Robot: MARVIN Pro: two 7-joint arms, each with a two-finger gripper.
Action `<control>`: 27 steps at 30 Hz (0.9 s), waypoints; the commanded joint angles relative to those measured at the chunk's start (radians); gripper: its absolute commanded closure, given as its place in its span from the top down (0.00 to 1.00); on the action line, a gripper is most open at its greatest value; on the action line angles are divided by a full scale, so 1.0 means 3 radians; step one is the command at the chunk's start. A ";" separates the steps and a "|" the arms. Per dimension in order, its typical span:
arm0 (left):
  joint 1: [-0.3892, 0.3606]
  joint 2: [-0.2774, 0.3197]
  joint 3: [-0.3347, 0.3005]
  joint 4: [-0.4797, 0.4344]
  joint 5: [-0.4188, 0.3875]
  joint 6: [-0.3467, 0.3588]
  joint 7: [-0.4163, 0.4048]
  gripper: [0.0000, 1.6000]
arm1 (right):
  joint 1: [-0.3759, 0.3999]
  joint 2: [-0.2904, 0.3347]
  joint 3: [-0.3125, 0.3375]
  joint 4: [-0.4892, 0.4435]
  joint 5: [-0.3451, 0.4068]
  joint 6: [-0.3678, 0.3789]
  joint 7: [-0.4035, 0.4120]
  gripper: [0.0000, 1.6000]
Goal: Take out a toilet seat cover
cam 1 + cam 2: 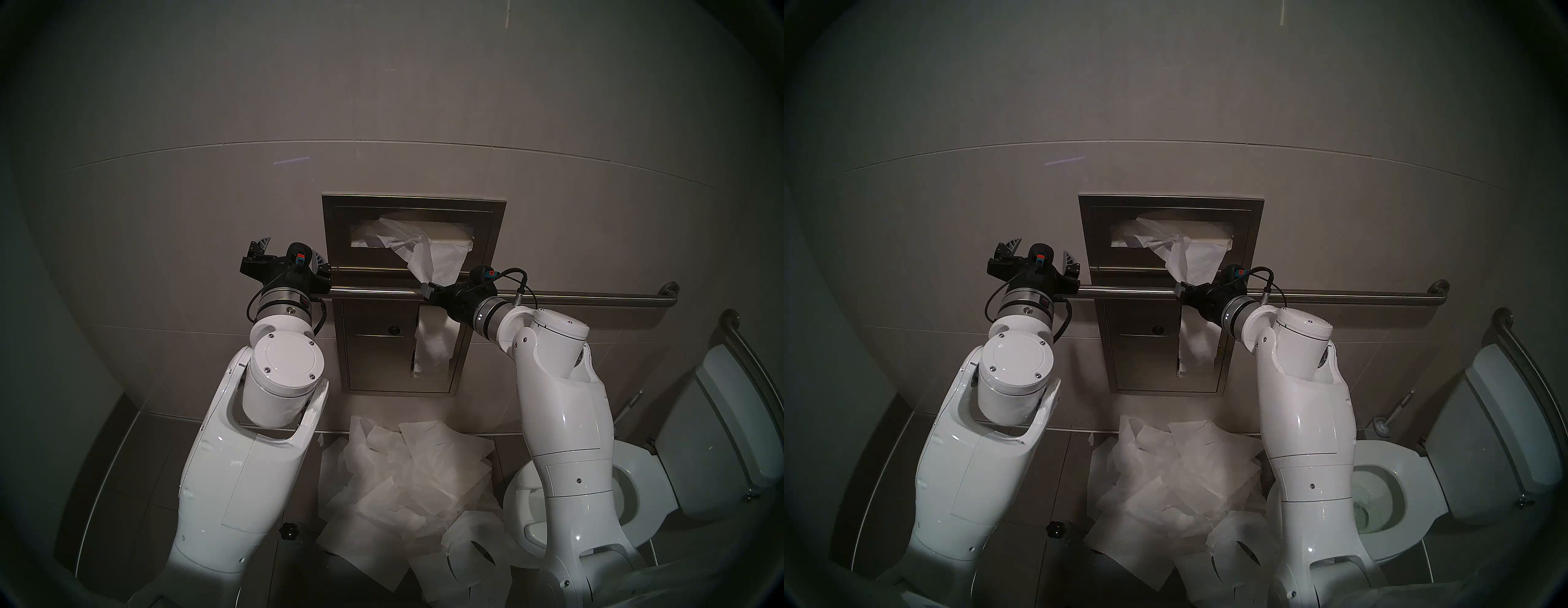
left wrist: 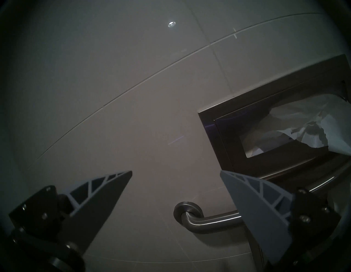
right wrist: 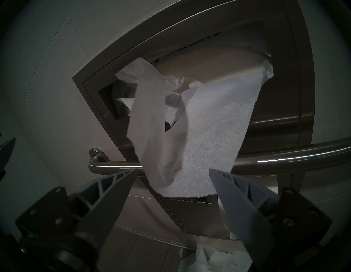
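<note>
The toilet seat cover (image 3: 199, 136) hangs partway out of the upper slot of the steel dispenser (image 1: 335, 237) set in the tiled wall (image 1: 212, 191), its crinkled lower end draping down in front of the grab bar (image 3: 284, 157). The right gripper (image 3: 172, 171) sits just below and in front of that loose end, jaws apart, one finger on either side of the paper's bottom edge and not pinching it. Below the bar, toilet paper (image 1: 432, 344) trails from the dispenser's lower part. The left gripper (image 2: 175, 171) is spread wide and holds nothing, pointed at the bare wall to the left of the dispenser, near the bar's end. A heap of loose seat covers (image 1: 407, 488) lies on the floor (image 1: 140, 458) under the dispenser, beside the toilet (image 1: 662, 484).
</note>
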 commanded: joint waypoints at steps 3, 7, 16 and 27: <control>-0.0430 0.0073 0.0223 0.0235 0.0376 -0.0210 -0.0205 1.00 | 0.0113 0.0005 0.0009 -0.0103 0.0001 -0.0030 0.0005 0.83; -0.0512 0.0036 0.0282 0.0219 0.0473 -0.0261 -0.0323 1.00 | 0.0115 0.0005 0.0009 -0.0107 0.0001 -0.0031 0.0005 0.83; -0.0732 0.0114 0.0000 0.0316 0.0265 -0.0291 -0.0963 1.00 | 0.0117 0.0006 0.0009 -0.0112 -0.0001 -0.0031 0.0004 0.83; -0.0979 0.0167 -0.0160 0.0529 0.0299 -0.0195 -0.1346 1.00 | 0.0118 0.0008 0.0008 -0.0122 -0.0004 -0.0029 0.0002 0.83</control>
